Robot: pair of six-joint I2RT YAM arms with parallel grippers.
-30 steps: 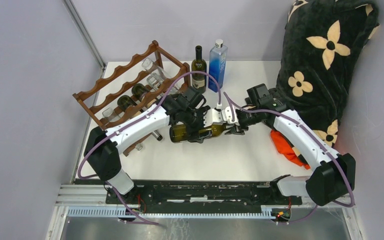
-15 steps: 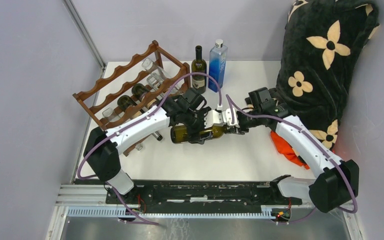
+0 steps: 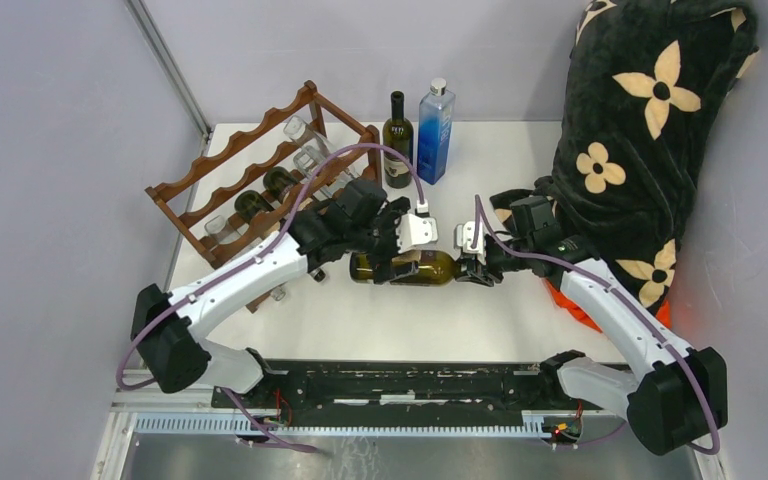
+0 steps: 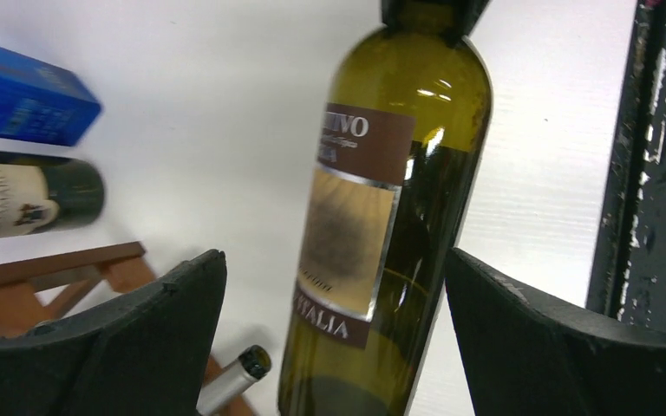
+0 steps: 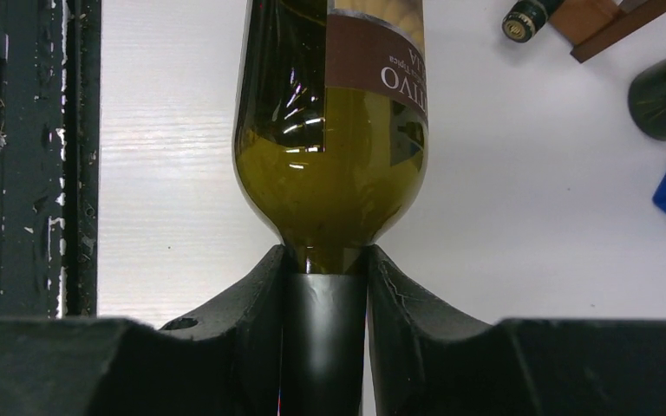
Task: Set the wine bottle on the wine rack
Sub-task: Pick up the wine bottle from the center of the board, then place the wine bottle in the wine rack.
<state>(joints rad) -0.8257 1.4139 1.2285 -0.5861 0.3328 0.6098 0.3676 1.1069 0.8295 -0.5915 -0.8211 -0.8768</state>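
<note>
The wine bottle (image 3: pixel 415 268) is olive green with a brown label and lies horizontal over the middle of the table. My right gripper (image 3: pixel 472 268) is shut on its black-foiled neck (image 5: pixel 325 303), the fingers pressed on both sides. My left gripper (image 3: pixel 398 252) straddles the bottle's body (image 4: pixel 381 225) and is open, with a gap between each pad and the glass. The dark reddish-brown wine rack (image 3: pixel 250 175) stands at the back left and holds several bottles. One rack foot (image 4: pixel 61 269) shows in the left wrist view.
An upright dark wine bottle (image 3: pixel 396 128) and a blue bottle (image 3: pixel 435 128) stand at the back centre. A black flowered blanket (image 3: pixel 650 120) fills the right side, with an orange cloth (image 3: pixel 568 292) below it. A black rail (image 3: pixel 410 385) runs along the near edge.
My right gripper closed on the bottle's neck. My left gripper widened off the bottle's body, and its arm shifted. The bottle slid slightly right.
</note>
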